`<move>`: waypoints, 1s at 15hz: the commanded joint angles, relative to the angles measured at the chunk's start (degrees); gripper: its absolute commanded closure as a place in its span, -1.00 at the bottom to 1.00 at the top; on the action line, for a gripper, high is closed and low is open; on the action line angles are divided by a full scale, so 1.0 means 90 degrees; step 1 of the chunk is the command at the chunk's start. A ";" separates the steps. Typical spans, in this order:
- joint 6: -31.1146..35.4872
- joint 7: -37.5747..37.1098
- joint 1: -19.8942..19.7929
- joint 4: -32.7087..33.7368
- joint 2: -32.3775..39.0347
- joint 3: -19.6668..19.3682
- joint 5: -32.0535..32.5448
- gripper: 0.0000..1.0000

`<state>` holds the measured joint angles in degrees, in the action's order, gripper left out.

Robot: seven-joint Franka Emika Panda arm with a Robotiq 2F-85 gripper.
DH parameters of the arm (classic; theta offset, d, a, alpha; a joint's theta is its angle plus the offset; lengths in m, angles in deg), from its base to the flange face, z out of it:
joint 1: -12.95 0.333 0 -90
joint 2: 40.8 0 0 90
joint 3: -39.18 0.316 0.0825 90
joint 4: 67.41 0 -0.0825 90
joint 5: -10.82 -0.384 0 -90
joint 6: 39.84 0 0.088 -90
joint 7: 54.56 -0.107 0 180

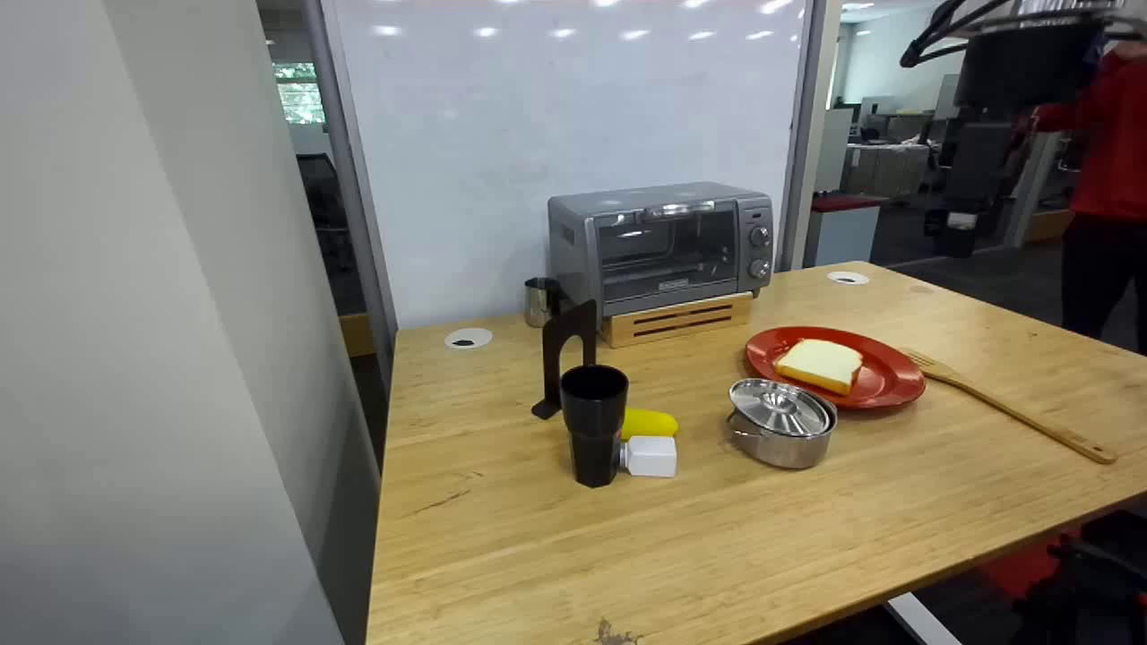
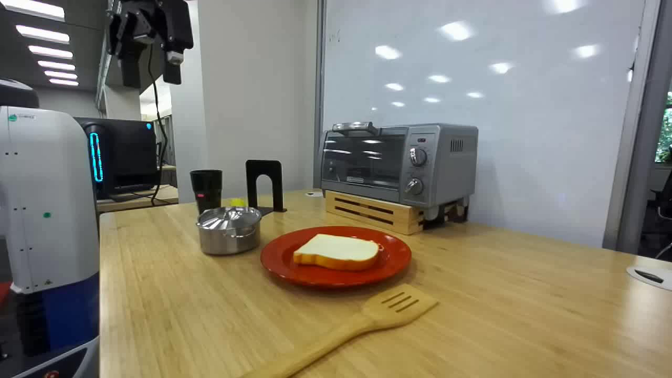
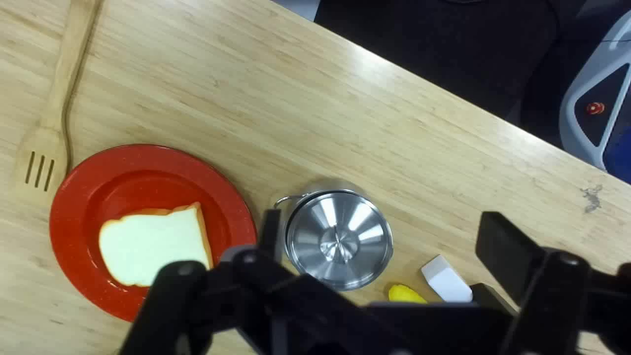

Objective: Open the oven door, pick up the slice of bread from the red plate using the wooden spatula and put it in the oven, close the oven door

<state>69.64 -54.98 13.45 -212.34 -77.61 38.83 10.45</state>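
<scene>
Aloft at left in an exterior view, a black two-fingered gripper (image 2: 151,77) hangs spread wide, empty; then a round, lidded steel pot (image 2: 229,233). On a glossy red plate (image 2: 278,260) lies a squarish, cream-topped slice of bread (image 2: 337,252), apt to skid if the flat, slotted wooden spatula (image 2: 370,317) alongside twists. Farther right: a boxy silver oven (image 2: 415,173), its dark glass door (image 2: 365,157) closed.

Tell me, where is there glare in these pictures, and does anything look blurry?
In both exterior views, bright reflections, probably of ceiling lights, dot the white panel; in the wrist view, bright streaks fan across the metal lid, the top of the slice of bread looks washed out, and the gripper, up close, looks dark and soft-edged.
</scene>
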 commanded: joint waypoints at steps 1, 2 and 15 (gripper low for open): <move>-0.0016 0.0011 -0.0020 0.0013 0.0003 0.0016 -0.0009 -1.00; -0.0016 0.0011 -0.0020 0.0013 0.0003 0.0016 -0.0009 -1.00; 0.0202 0.0865 0.0022 0.0185 0.0383 -0.0333 0.0018 -1.00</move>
<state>70.32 -51.63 13.45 -212.29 -76.89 37.92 10.45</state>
